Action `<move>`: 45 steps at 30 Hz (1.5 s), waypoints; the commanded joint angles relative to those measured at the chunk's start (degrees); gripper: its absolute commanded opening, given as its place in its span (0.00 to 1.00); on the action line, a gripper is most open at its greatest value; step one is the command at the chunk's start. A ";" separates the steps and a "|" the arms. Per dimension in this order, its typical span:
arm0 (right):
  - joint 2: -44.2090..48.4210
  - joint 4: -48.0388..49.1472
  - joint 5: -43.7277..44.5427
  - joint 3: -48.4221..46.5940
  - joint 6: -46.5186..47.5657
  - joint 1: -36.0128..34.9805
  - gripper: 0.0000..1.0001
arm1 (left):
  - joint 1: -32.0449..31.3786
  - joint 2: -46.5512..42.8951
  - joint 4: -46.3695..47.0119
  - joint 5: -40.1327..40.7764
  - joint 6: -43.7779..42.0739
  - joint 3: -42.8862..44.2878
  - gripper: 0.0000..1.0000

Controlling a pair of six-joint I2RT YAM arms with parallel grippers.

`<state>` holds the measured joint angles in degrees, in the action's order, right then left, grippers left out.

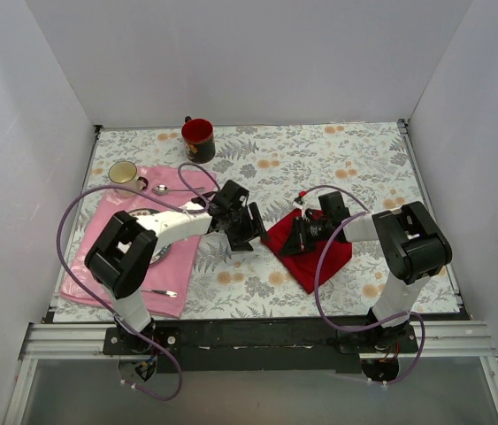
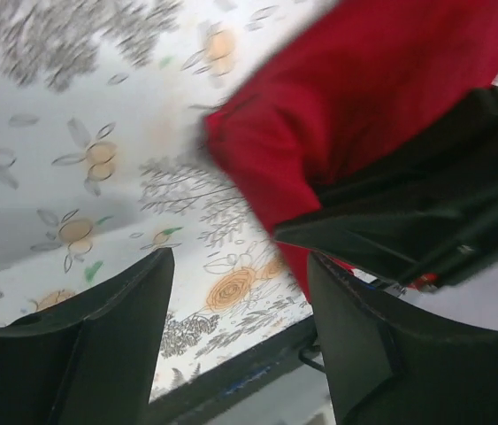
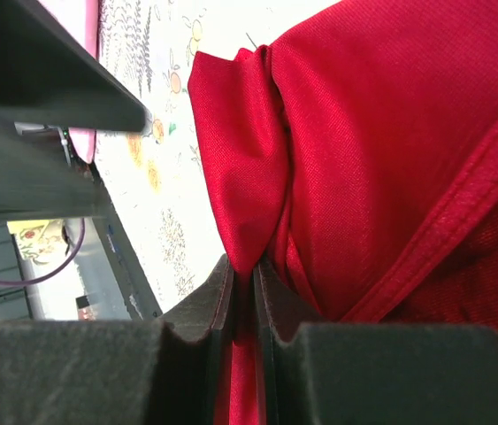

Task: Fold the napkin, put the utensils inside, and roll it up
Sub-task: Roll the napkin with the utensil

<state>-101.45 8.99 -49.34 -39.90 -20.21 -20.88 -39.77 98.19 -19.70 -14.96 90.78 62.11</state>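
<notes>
A: How far along is the task?

B: Early, by the look of it. On the table the napkin lies right of centre, well apart from the placemat, as a rumpled diamond rather than a neat fold. It may be doubled over once, though the top view is too small to be sure. The folding seems to be under way. Nothing is rolled.

A: And the arms?

B: The right gripper is nipped tight on a pleat of the cloth near its edge, with fabric squeezed between the jaws. The left gripper hangs just beside the napkin's left corner, jaws apart with table and a bit of the napkin's edge showing between them.

A: So it holds nothing?

B: Nothing.

A: The utensils?

B: No gold ones can be made out in any view, so placing them and rolling the bundle both appear left to do.

A: How does the cloth look up close?

B: Bright red, with a fine weave and a slight sheen. It is gathered into soft vertical folds at the pinch, and a stitched hem crosses it diagonally.
</notes>
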 commanded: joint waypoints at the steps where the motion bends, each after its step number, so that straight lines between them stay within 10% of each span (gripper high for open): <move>1: 0.03 0.15 5.92 -1.41 0.61 -1.53 0.01 | 0.04 0.24 -9.36 0.54 17.56 1.26 0.62; 32: -4.90 3.13 6.80 -6.07 -0.18 -6.27 0.01 | -0.05 1.64 -5.07 10.75 32.78 2.67 0.70; 45: -3.93 0.50 10.14 -7.47 2.45 -8.56 0.01 | -0.05 7.89 -7.72 12.41 35.25 4.86 0.41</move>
<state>-105.01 12.05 -44.25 -46.13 -20.82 -28.08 -39.86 104.55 -26.70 -4.16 114.63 64.79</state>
